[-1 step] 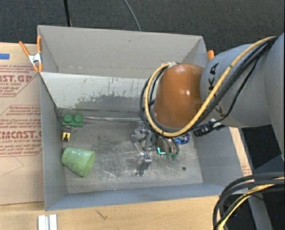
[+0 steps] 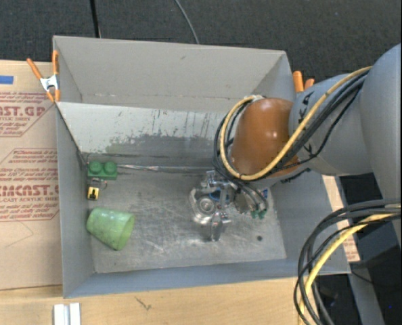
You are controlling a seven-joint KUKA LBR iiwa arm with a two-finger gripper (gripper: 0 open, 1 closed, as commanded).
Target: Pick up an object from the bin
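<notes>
My gripper point(image 2: 213, 230) hangs low over the bin floor, right of the middle, its metal fingers pointing down at bare grey floor. A light green plastic cup point(image 2: 110, 228) lies on its side near the left front corner, well apart from the gripper. A green toy brick point(image 2: 102, 170) sits against the left back of the floor. Just in front of it lies a small yellow and black piece point(image 2: 93, 193). Nothing shows between the fingers.
The orange wrist cover and bundled cables hang over the bin's right back part. The bin's sloped grey walls close in on all sides. A small green bit sits by the gripper's right side, under the wrist.
</notes>
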